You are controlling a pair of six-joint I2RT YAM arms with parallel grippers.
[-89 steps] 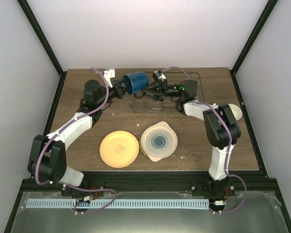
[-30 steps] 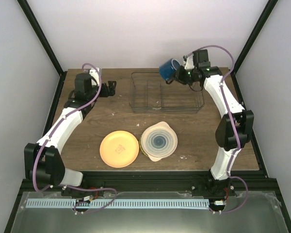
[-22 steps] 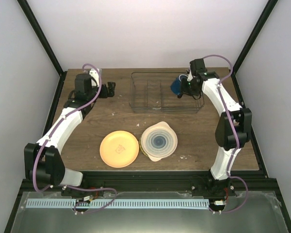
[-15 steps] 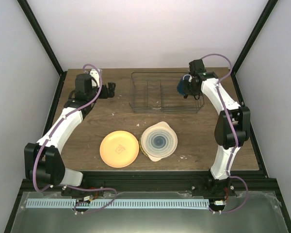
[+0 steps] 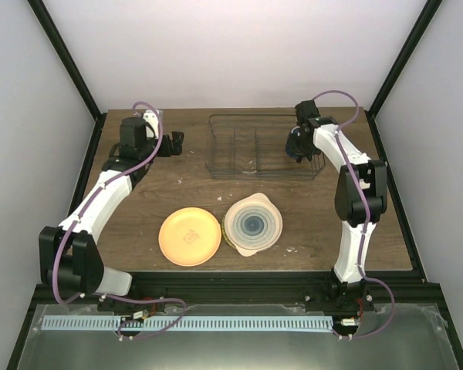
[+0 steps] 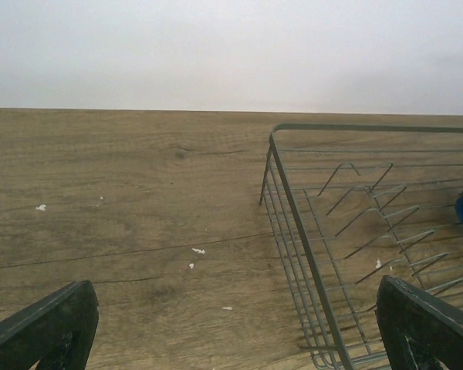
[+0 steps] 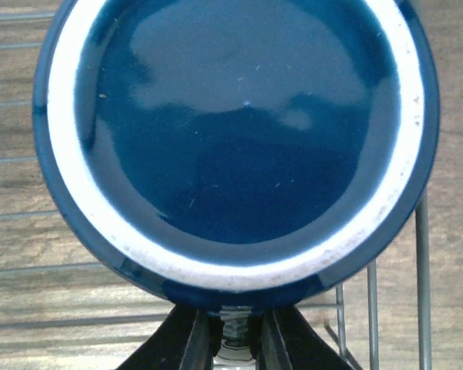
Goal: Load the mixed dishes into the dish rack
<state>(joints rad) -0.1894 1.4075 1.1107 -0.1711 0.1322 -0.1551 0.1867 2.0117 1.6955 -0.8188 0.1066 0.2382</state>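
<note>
Where the wooden desk (image 5: 316, 223) runs to its far edge, the wire rack (image 5: 247, 146) is set lengthwise, right of centre, with its divider prongs seen standing in rows. Toward the near edge, at about the middle, two plates are laid flat side by side: the orange plate (image 5: 190, 237) on the left, the ringed cream plate (image 5: 252, 224) on the right, their rims touching or very nearly so. Both are well apart from the rack.

The blue mug (image 7: 235, 139) is held inside the rack's right end, toward the desk's far right corner. One round end, ringed in white, is turned to the right wrist camera, and rack wires are seen behind it. Whether it is resting on those wires cannot be told.

The right gripper (image 7: 233, 343) is clamped tight on the mug's handle, with its fingers pinched close together.

The left gripper (image 5: 175, 142) is held just beyond the rack's left end, toward the far left corner, apart from the wire. Its jaws are spread wide, and nothing is held between them.
</note>
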